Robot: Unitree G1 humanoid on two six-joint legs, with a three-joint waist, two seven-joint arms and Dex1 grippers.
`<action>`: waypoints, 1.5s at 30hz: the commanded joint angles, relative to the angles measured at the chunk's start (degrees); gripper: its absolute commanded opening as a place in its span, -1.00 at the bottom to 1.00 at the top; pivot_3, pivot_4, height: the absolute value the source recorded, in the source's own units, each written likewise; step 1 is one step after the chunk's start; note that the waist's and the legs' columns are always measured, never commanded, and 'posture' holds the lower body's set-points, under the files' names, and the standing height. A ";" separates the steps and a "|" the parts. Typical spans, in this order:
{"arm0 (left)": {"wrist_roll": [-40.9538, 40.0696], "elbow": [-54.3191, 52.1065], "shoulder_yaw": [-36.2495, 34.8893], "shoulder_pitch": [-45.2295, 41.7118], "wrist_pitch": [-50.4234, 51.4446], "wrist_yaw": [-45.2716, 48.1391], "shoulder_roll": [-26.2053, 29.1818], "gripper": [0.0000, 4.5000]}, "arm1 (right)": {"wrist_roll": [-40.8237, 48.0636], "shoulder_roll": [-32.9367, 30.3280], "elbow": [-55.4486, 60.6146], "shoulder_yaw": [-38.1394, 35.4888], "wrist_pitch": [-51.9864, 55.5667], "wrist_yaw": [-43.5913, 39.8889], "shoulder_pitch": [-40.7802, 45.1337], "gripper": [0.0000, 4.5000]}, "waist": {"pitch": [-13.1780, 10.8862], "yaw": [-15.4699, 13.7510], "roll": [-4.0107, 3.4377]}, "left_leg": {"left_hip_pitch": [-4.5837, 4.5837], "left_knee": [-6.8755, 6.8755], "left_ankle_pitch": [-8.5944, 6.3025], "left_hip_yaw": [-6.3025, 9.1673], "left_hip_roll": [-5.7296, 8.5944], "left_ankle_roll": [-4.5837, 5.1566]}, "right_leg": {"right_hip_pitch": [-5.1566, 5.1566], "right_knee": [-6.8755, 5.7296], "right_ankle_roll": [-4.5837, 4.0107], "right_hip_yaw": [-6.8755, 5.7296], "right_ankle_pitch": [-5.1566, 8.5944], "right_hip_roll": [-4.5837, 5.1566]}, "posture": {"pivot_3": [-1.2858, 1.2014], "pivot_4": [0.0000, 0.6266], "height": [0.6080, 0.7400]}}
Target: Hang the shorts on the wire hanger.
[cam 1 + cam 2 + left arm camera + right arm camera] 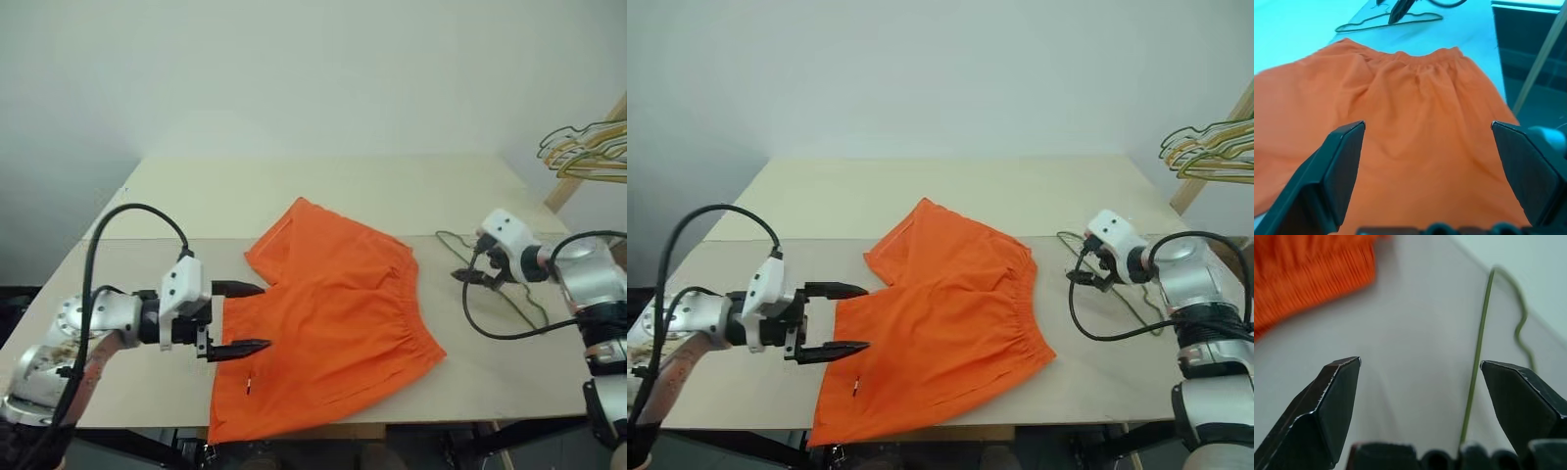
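Left wrist view: the left gripper [1427, 142] stands spread wide, its two black fingers [1337, 171] apart with nothing between them but air, looking out over the shorts [1415, 132]. In the head views this gripper [240, 318] hovers at the shorts' edge nearest the robot's left, one finger above the fabric's leg hem and the other over the cloth, and the pictures do not settle whether either fingertip touches it. It holds nothing.

The right gripper [1420, 364] is also spread to its full width and empty. One thin green wire of the hanger [1476, 362] runs up between its fingers, closer to one of them, with no contact that can be seen. In the head views this gripper [477, 277] sits over the hanger [519, 299], well to the right of the shorts.

The shorts [333, 323] lie flat on the pale table [323, 191], waistband turned toward the hanger, one leg hanging slightly over the table's near edge. A small white tag [249, 384] shows on the fabric near the left gripper. The hanger lies flat on the table just beside the shorts' waistband, apart from it. Beyond the shorts, at the far right, a bunch of pale hangers [588, 149] hangs on a wooden rack [578, 166].
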State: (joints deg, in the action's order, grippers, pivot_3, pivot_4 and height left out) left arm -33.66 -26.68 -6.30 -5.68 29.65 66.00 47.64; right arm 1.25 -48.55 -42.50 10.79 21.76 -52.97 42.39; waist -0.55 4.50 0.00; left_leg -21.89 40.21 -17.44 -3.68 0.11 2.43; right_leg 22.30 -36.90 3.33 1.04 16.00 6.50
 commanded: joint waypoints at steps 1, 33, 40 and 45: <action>-0.27 -0.14 1.80 -2.95 -0.33 -0.78 -0.77 0.99 | -1.25 1.38 -10.33 -2.86 0.49 4.04 5.81 1.00 | 0.00 0.95 -0.01 | -0.03 0.02 0.04 0.00 0.02 0.02 | -0.03 0.09 0.00 -0.02 0.00 -0.04 | -0.07 -1.00 1.00; -0.40 -0.16 4.75 -5.26 -1.11 -2.81 -3.72 1.00 | -10.04 4.10 -29.97 -2.51 -6.29 -1.05 9.67 -0.31 | 0.06 3.78 -0.06 | 0.95 -0.16 -0.12 0.36 -0.07 0.36 | -1.25 0.41 0.08 0.01 -0.02 -0.20 | -0.06 -1.00 1.00; 0.87 1.00 5.27 -5.91 -1.51 -5.09 -5.08 1.00 | -10.42 4.75 -29.36 -3.36 -6.16 -0.13 9.87 -0.98 | 0.11 3.86 -0.03 | 0.91 -0.27 0.03 0.39 -0.08 0.08 | -1.27 0.63 0.07 -0.02 -0.03 -0.18 | -0.06 -1.00 1.00; -1.37 4.50 2.56 -9.46 3.31 -15.02 -10.89 1.00 | -5.61 4.81 -24.30 -8.42 -5.03 1.16 10.51 -0.98 | 0.12 3.86 -0.04 | 0.92 -0.27 0.02 0.40 -0.07 0.11 | -1.30 0.67 0.11 -0.01 -0.05 -0.10 | -0.05 -1.00 1.00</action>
State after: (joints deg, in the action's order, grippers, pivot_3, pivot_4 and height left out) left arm -33.11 -23.20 -1.10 -12.26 30.92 55.81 38.66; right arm -7.45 -43.79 -71.24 5.42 16.10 -52.35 51.32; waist -0.43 8.36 -0.04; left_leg -20.99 39.93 -17.42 -3.28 0.04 2.55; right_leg 21.02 -36.23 3.45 1.03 15.95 6.41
